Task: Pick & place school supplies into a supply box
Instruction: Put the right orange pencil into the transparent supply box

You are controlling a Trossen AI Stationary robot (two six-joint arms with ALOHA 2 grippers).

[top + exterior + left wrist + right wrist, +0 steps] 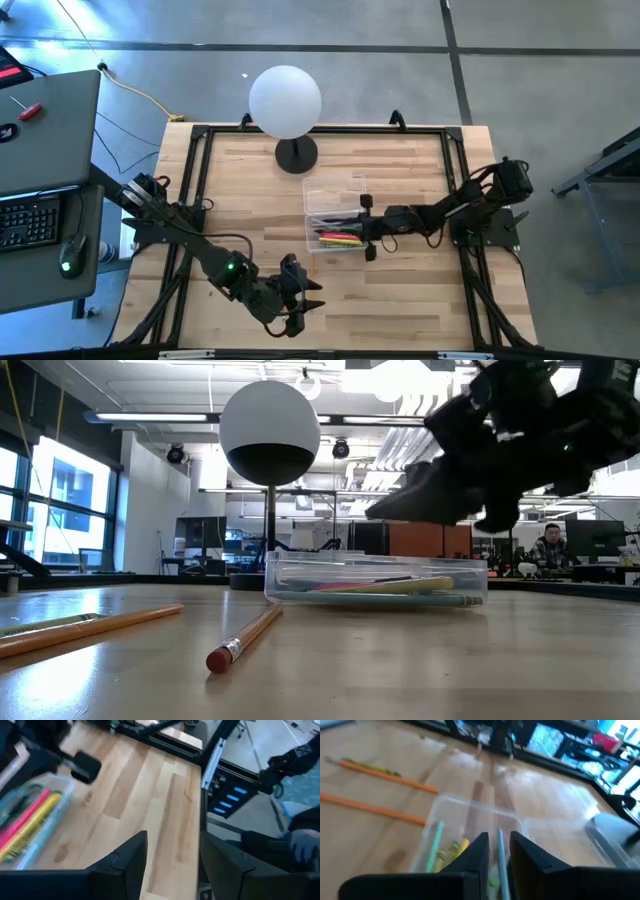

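The clear supply box (335, 215) lies at the table's middle, with yellow, red and green pens inside (375, 586). It also shows in the left wrist view (30, 820). My right gripper (368, 228) hangs just above the box (470, 820), its fingers a narrow gap apart. A thin grey pen (501, 862) shows in that gap, touching neither finger. Two orange pencils (385, 775) (370, 807) lie flat on the wood in front of the box; both also show in the low view (245, 640) (90, 628). My left gripper (300, 300) is open over the orange pencils near the near edge. No scissors show.
A white globe lamp (285, 100) stands on a dark base at the far side behind the box. A black frame (200, 135) rims the table. A desk with a laptop (40, 130) stands to the left. A person sits in the room beyond (548, 545).
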